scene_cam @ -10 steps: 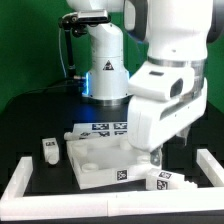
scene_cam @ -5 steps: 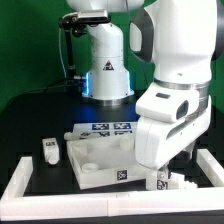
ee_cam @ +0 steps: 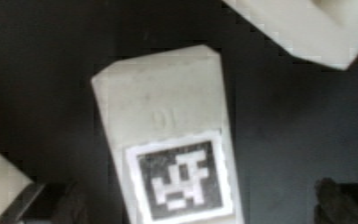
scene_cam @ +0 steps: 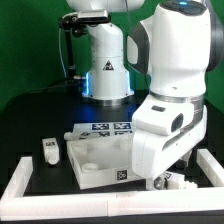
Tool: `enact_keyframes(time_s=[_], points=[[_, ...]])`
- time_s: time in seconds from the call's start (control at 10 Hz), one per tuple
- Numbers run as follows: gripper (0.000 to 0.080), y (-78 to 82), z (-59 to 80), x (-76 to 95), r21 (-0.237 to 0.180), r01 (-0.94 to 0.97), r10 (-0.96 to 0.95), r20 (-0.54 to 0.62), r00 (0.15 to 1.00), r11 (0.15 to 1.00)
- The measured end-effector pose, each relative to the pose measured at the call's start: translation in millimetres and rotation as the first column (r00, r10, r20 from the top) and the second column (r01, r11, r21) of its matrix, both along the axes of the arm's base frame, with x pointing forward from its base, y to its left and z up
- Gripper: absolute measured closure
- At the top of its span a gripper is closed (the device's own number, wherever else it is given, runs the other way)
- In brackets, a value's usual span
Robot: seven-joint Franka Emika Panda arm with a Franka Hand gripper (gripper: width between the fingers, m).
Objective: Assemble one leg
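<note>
Early going on the one-leg job. At the exterior view's left, a spare leg (scene_cam: 47, 149) lies untouched on the black table (scene_cam: 30, 115), just inside the white rail (scene_cam: 22, 178) that fences the workspace. Next along sits the square panel (scene_cam: 95, 165), flat on the table with its raised rim up. The holes I can see in it look empty, so I judge that no leg has been fitted. Behind it lies the marker board (scene_cam: 103, 128). Toward the exterior view's right my arm is bent low over the table beside the panel's corner, its bulk hiding most of what is under it. The wrist view fills that in. The leg (ee_cam: 163, 110) I am after lies on its side on the table, tag face up, directly beneath my pincer (ee_cam: 181, 203). The pincer is spread wide, one dark fingertip (ee_cam: 19, 205) on each side of the leg, and neither touches the plastic. So the approach and line-up look done and nothing is gripped. What is left, by my reckoning, is nearly everything that counts: pinch the leg, lift it clear, carry it across to a hole in the panel, stand it upright and seat it there.
</note>
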State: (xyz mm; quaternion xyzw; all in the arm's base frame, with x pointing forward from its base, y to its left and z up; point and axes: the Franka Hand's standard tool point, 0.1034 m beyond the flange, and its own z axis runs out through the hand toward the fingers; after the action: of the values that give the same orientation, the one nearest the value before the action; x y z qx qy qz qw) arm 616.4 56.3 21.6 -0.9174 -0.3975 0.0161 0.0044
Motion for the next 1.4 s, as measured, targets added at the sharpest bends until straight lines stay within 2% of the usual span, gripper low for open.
enact_keyframes(time_s=[0.1,0.2,0.3,0.4,0.5,0.9,1.0,1.1,1.2,1.3,1.4], points=[[0.0150,-0.2,-2.0,-1.1,0.000,0.000,0.000,-0.003,1.000,1.000],[0.0234,0.0,-1.7,-0.8,0.000,0.000,0.000,-0.002,1.000,1.000],[0.0370,0.0,-1.7,-0.8,0.000,0.000,0.000,-0.002,1.000,1.000],[0.0370,0.0,-1.8,-0.9,0.000,0.000,0.000,-0.002,1.000,1.000],[0.0517,0.1,-1.7,-0.7,0.000,0.000,0.000,-0.002,1.000,1.000],[0.0517,0.3,1.8,1.6,-0.001,-0.037,0.037,0.005,0.999,0.999],[0.0517,-0.3,15.7,3.4,-0.008,-0.050,0.050,-0.018,0.999,0.999],[0.0517,2.3,41.5,6.9,-0.019,-0.049,0.048,-0.039,0.998,0.999],[0.0517,8.1,66.3,2.6,-0.037,-0.025,0.022,-0.077,0.997,0.999],[0.0517,15.4,85.5,-0.1,-0.042,-0.022,0.019,-0.068,0.998,0.999],[0.0517,23.3,97.6,-7.6,-0.048,0.006,-0.009,-0.058,0.998,0.999]])
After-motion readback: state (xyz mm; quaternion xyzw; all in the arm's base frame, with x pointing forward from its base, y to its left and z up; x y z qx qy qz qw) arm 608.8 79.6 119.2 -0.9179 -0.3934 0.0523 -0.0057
